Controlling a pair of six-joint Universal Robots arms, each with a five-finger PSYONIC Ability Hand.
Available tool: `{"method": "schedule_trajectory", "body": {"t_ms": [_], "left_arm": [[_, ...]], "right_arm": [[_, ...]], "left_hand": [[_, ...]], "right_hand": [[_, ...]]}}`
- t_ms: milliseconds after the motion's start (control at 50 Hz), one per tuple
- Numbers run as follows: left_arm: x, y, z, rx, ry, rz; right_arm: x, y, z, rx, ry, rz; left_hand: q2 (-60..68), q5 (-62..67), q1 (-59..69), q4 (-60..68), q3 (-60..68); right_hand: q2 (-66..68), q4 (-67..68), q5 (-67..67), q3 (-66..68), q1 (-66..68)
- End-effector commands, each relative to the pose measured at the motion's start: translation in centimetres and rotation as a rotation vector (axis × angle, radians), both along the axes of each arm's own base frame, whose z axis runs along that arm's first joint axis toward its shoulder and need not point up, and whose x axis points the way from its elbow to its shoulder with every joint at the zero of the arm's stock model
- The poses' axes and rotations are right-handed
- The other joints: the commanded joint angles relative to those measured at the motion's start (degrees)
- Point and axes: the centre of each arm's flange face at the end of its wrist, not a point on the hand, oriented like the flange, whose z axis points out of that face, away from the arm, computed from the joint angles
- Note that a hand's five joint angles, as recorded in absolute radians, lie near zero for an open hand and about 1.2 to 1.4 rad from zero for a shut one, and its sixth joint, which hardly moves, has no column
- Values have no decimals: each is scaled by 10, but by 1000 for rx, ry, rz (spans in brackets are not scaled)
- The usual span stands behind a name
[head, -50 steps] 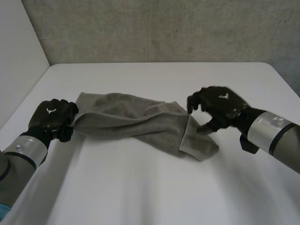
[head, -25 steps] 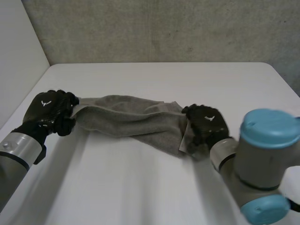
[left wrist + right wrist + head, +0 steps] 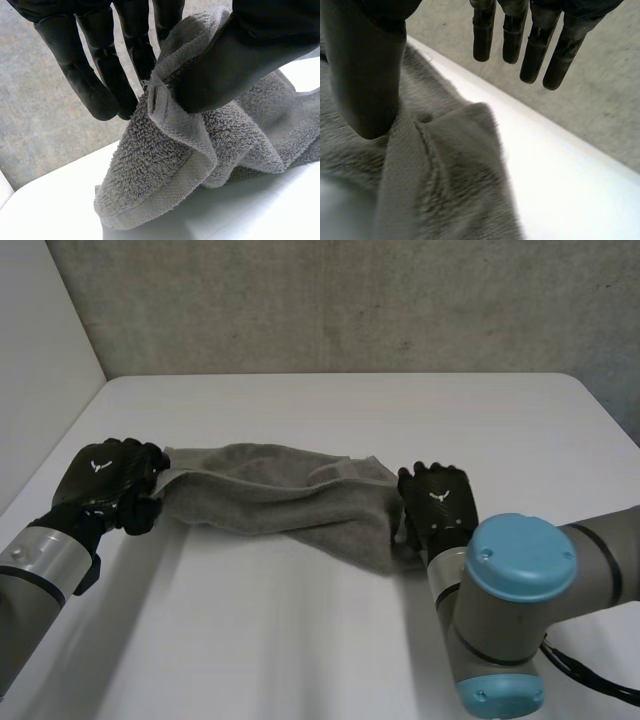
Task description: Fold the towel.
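A grey towel (image 3: pixel 270 495) lies bunched in a long strip across the white table (image 3: pixel 300 640). My left hand (image 3: pixel 105 480) holds its left end. In the left wrist view the thumb (image 3: pixel 235 55) pinches a fold of the towel (image 3: pixel 165 170) against the fingers (image 3: pixel 95 75), lifting that end slightly off the table. My right hand (image 3: pixel 437 505) is at the towel's right end. In the right wrist view its fingers (image 3: pixel 535 50) stand straight above the table beyond the towel's edge, and its thumb (image 3: pixel 367 75) reaches down to the towel (image 3: pixel 445 170).
My right arm's joint with the light-blue cap (image 3: pixel 510 620) stands in front of the right hand, near the table's front. A concrete wall (image 3: pixel 350 300) runs behind the table and a white panel (image 3: pixel 40 360) stands at its left side.
My right hand has swung in from the right and come down on the towel's right end, its fingers straightening. My left hand has lifted the left end slightly and kept its pinch.
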Motion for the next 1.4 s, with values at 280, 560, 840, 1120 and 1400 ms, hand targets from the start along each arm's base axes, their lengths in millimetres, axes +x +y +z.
{"method": "schedule_trajectory", "body": {"t_ms": [280, 560, 840, 1120, 1400], "left_arm": [[0, 1, -2, 5, -2, 0], [0, 1, -3, 9, -3, 2], [0, 1, -3, 13, -3, -1], [4, -14, 24, -72, 6, 23], [42, -19, 126, -206, -1, 79]], "right_arm": [[-16, -21, 5, -55, -6, 18], [-16, -16, -16, 137, 13, 108], [-28, -26, -17, 173, -7, 61], [-35, -48, 118, -146, -154, 79], [-70, -49, 236, -108, 112, 259]], "left_hand": [[-34, -138, 18, -63, -81], [-34, -138, 18, -63, -81], [-34, -138, 18, -63, -81], [-34, -138, 18, -63, -81], [-34, -138, 18, -63, -81]], "right_hand": [[277, 272, 263, 273, 278], [318, 313, 303, 314, 318], [503, 498, 488, 499, 503], [583, 578, 569, 579, 583], [583, 578, 569, 579, 583]]}}
